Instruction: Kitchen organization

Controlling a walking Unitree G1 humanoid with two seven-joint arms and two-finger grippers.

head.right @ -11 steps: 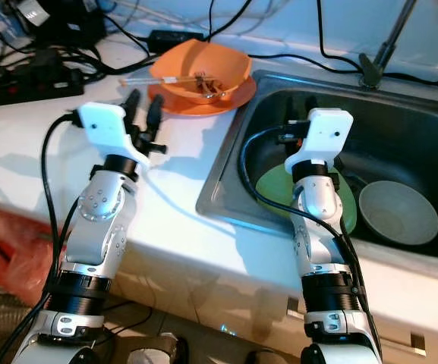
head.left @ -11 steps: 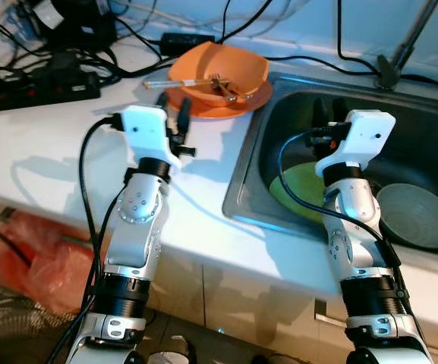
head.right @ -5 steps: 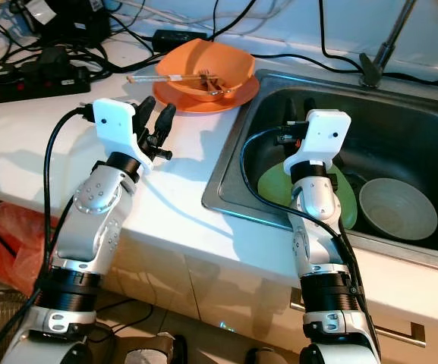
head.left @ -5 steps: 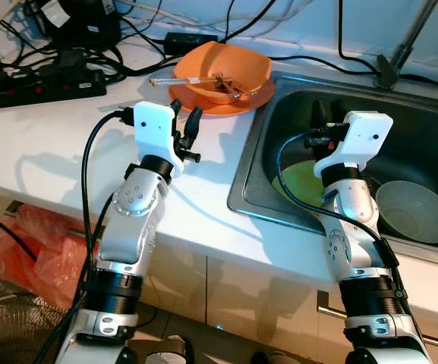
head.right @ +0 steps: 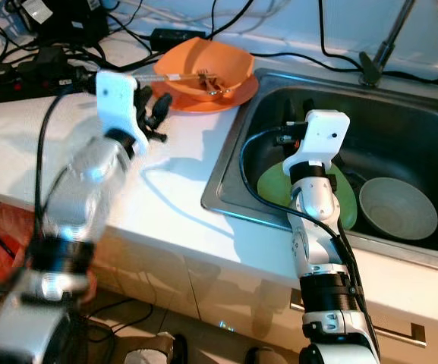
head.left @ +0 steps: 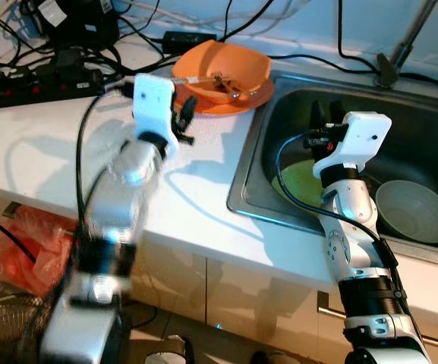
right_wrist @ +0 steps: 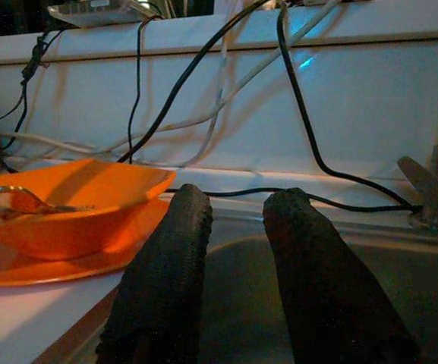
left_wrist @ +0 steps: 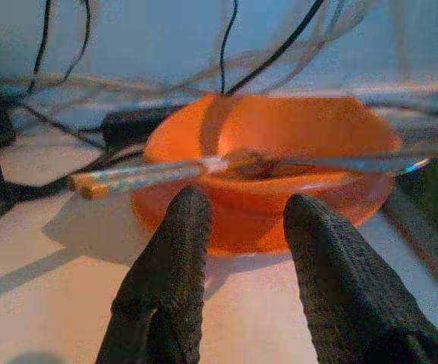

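While the left arm shows blurred, the left claw (head.left: 184,115) hangs released over the white table (head.left: 44,144), just near of the orange bowl (head.left: 222,68), fingers (left_wrist: 177,250) apart and grasping nothing. The bowl sits on an orange plate (head.left: 237,104) at the far side of the table, left of the sink (head.left: 431,144), with chopsticks (left_wrist: 139,177) and a spoon (right_wrist: 10,199) across it. The right claw (head.left: 326,115) hovers released over the sink, above a green plate (head.left: 298,182); a grey bowl (head.left: 414,212) lies to its right.
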